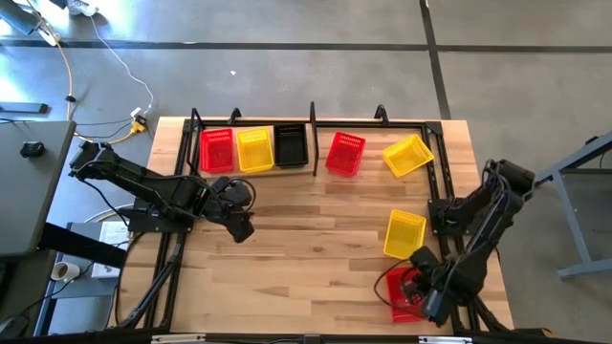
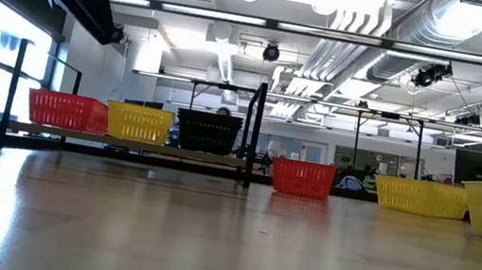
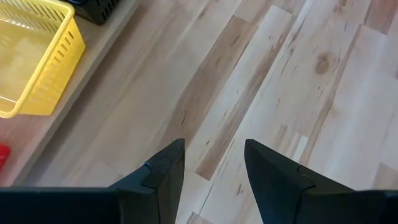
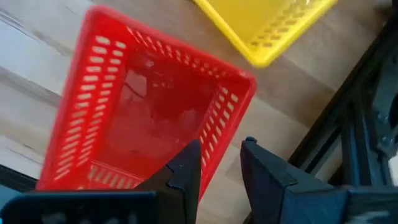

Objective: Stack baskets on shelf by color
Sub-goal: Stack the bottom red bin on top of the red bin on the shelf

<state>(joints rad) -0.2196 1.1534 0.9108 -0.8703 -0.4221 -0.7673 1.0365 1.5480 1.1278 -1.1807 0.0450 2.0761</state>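
On the shelf, left of its divider, a red basket, a yellow basket and a black basket stand side by side. Right of the divider a red basket and a yellow basket lie askew. Another yellow basket rests on the table. My right gripper is open above the near-right red basket, one finger over its inside, one outside its wall. My left gripper is open over bare wood in front of the shelf.
The shelf's black tubing runs close beside the near-right red basket, along the table's right edge. Bare slatted tabletop lies between the two arms. A room with ceiling ducts and frames shows beyond the table.
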